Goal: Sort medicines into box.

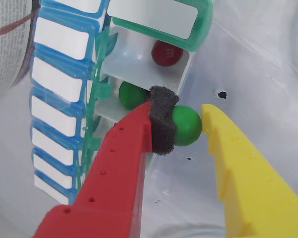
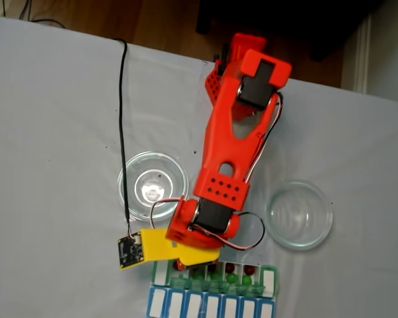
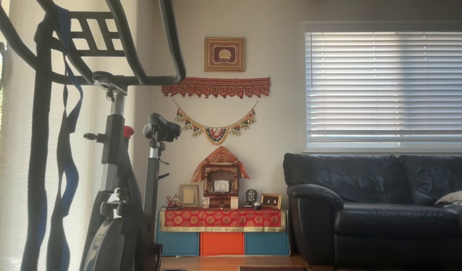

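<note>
The bench (image 2: 53,132), covered in a pale grey cloth, carries my work, and my red plastic arm (image 2: 229,152) reaches down across it toward the near edge in the fixed view. Two round clear glass dishes sit on either side of the arm, the left dish (image 2: 152,185) and the right dish (image 2: 298,214), both empty as far as I can see, which suggests most of the medicines have left them.

The flat green pill organizer with lidded compartments (image 2: 268,281) lies at the bottom of that view, its blue twin row (image 2: 212,306) adjoining it. Its middle lids stand open so I can drop balls in.

My hand (image 1: 188,124) is closed to a narrow gap on one glossy bright green ball (image 1: 186,126), pinched between the dark foam pad on the red finger and the yellow finger, held just at the rim of an open compartment, ready, I judge, for release.

In the wrist view I count three balls: the held one, another green ball (image 1: 131,94) in the compartment beside it, and a dark red ball (image 1: 165,52) in the next. The fixed view is too blurred to count the rest surely.
</note>
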Available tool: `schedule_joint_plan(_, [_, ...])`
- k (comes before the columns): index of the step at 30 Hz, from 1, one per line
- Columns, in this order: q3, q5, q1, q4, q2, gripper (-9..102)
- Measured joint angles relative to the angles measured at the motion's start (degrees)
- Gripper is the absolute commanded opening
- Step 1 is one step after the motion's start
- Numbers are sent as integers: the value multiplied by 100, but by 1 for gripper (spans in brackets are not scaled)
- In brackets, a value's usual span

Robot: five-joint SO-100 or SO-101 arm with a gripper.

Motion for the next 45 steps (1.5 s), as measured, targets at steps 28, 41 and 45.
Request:
schedule_joint_plan(28, [-817,158,88,-149,-923,1])
schedule_joint_plan(41, [-817,246,88,-598,-923,1])
schedule_joint_plan(45, [-624,176,88,-817,-923,1])
